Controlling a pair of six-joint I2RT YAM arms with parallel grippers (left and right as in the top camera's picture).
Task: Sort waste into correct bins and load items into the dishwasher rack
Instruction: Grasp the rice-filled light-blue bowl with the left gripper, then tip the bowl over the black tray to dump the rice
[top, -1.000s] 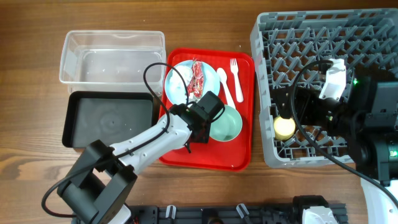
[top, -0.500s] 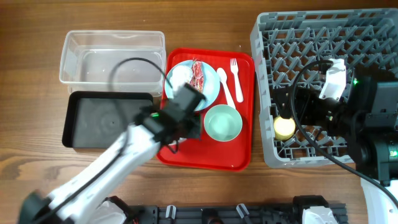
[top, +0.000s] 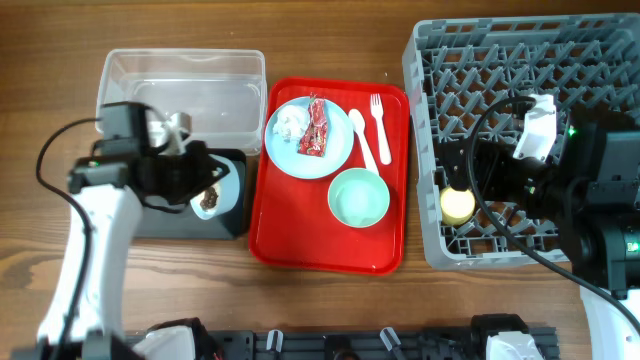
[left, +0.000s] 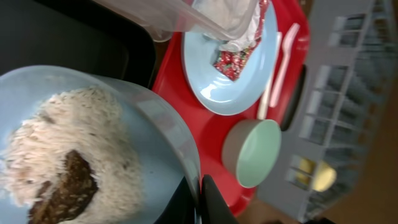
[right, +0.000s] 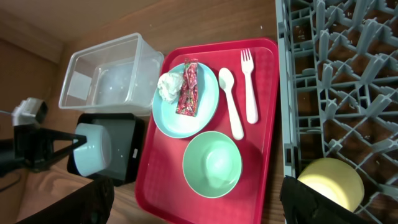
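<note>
The left tool (top: 195, 178), which a second ago worked low over the red tray (top: 300, 240) beside the mint green bowl (top: 359, 198), has swung to the left of the overhead frame. It now holds the small light blue bowl (top: 212, 196) above the right end of the black tray (top: 175, 225), its fingers pinched on the bowl's rim. The left wrist view shows the bowl still heaped with white rice (left: 68, 143) and brown food bits (left: 62, 193), with one dark finger (left: 210, 202) against the rim at the bottom edge. The clear tub (top: 215, 95) sits just above the black tray on the tabletop (top: 60, 40). With the arm gone, the red tray lies in full view at centre. On it, the light blue plate (top: 300, 160) carries the tissue ball (top: 290, 122) and the red snack wrapper (top: 317, 127). The white spoon (top: 362, 140) and fork (top: 379, 125) lie side by side to the plate's right, and the mint green bowl sits upright below it. At the right of the frame nothing has moved. The yellow cup (top: 458, 205) rests in the left side of the grey dishwasher rack (top: 470, 60). The right tool (right: 206, 194) hangs over it with its fingers spread wide, gripping nothing.
</note>
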